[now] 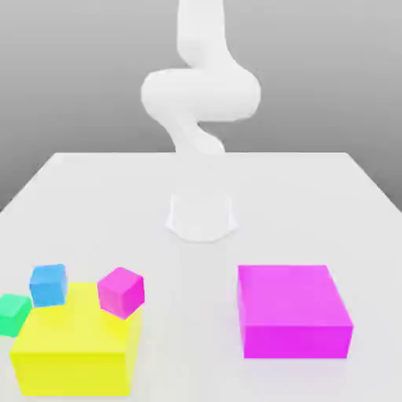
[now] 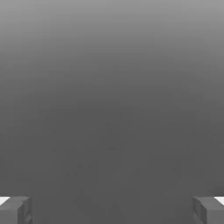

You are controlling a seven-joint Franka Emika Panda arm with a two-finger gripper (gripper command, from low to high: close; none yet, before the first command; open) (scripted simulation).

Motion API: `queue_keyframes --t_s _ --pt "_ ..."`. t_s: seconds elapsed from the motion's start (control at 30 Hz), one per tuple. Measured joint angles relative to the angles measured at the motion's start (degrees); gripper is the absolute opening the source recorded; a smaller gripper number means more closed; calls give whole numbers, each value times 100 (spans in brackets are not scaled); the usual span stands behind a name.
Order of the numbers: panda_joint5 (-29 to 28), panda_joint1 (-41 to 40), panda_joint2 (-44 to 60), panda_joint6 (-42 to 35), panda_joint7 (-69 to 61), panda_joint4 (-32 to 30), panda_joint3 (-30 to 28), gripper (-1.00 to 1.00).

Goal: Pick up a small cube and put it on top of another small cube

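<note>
Pale tabletop (image 1: 192,314) — small green cube (image 1: 12,316) is lying toward eight o'clock from arm's base (image 1: 201,218), exterior view; claw (image 2: 112,211) is standing spread — empty.

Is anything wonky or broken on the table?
The small pink cube looks a bit wonky: it's turned corner-forward by the yellow block, while the blue cube sits straighter. I can't see anything broken or spilled.
</note>
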Motion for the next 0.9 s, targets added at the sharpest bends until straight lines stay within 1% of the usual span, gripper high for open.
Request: queue_keyframes --t_s 0.27,0.43,0.53,0.7,0.83,0.9 --pt "-328 -1231 1702 665 1751 -271 -39 0" --pt "-467 -1812 2740 1073 2780 -437 -261 0" --pt "-456 -2100 3361 1322 3328 -538 -455 0" --pt "-161 -2732 4396 1747 4046 -710 -727 0" --pt "381 -3029 5226 2077 4399 -845 -848 0" --pt "628 -3169 5641 2322 4406 -834 -809 0"
